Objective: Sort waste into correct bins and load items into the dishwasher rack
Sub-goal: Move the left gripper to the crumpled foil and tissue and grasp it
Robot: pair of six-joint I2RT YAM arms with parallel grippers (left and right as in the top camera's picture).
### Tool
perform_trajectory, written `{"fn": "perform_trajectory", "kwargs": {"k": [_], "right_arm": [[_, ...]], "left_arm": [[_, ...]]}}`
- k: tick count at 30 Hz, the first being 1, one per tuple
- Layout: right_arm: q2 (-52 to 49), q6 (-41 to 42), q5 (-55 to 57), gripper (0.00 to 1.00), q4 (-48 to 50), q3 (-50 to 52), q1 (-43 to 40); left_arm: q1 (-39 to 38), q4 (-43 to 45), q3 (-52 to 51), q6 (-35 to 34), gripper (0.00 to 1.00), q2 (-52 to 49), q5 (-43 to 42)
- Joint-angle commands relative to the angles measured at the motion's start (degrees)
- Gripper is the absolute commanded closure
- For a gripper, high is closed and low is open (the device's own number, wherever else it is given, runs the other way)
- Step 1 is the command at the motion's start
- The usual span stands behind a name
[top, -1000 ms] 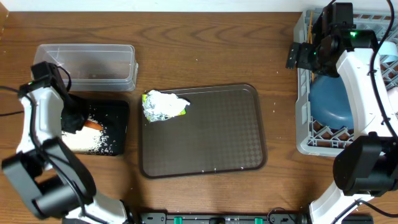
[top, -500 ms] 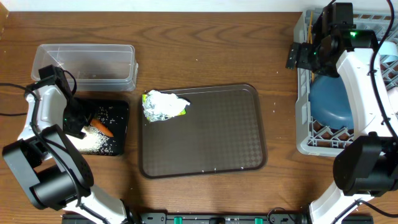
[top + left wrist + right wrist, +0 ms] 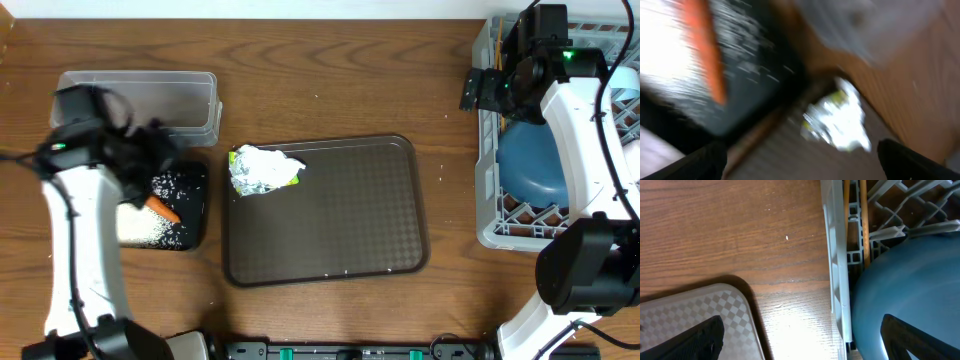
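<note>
Overhead: carrot [image 3: 160,208] sits in the black tray [image 3: 196,190], wrapper [image 3: 262,170] on the brown tray's [image 3: 340,220] corner. Left wrist, blurry: left gripper [image 3: 807,160] gapes empty, so I'd center over the wrapper and drop straight. Right wrist: right gripper [image 3: 805,342] wide open beside the rack [image 3: 837,280].

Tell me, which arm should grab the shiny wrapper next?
Left, probably. The left claw is open and close to the wrapper on the brown tray. The right claw is far away at the rack.
</note>
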State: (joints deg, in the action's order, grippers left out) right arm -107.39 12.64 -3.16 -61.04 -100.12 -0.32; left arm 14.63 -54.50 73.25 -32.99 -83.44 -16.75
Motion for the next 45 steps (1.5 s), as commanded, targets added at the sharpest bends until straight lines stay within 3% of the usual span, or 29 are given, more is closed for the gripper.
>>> {"fn": "perform_trajectory", "kwargs": {"k": [1,5,10,16,19,21,33,45], "right_arm": [[1.3,0.6,0.2,0.01,-0.1,-0.7,0.0],[1.3,0.6,0.2,0.01,-0.1,-0.7,0.0],[1.3,0.6,0.1,0.01,-0.1,-0.7,0.0],[1.3,0.6,0.1,0.01,-0.1,-0.7,0.0],[1.3,0.6,0.2,0.01,-0.1,-0.7,0.0],[1.3,0.6,0.2,0.01,-0.1,-0.7,0.0],[1.3,0.6,0.1,0.01,-0.1,-0.7,0.0],[1.3,0.6,0.2,0.01,-0.1,-0.7,0.0]], "left_arm": [[-8.3,-0.1,0.1,-3.0,0.01,-1.1,-0.2],[-20.0,3.2,-0.6,-8.3,0.01,-4.7,7.1],[-31.1,9.3,-0.6,-12.7,0.0,-11.3,10.1],[-35.5,16.4,-0.6,-17.3,0.0,-19.2,14.5],[-35.3,19.1,-0.6,-17.2,0.06,-21.9,16.2],[-35.2,19.9,-0.6,-16.5,0.1,-23.3,17.9],[-35.3,21.8,-0.6,2.5,0.17,-25.3,19.4],[-38.6,20.8,-0.6,8.3,0.22,-27.6,19.2]]}}
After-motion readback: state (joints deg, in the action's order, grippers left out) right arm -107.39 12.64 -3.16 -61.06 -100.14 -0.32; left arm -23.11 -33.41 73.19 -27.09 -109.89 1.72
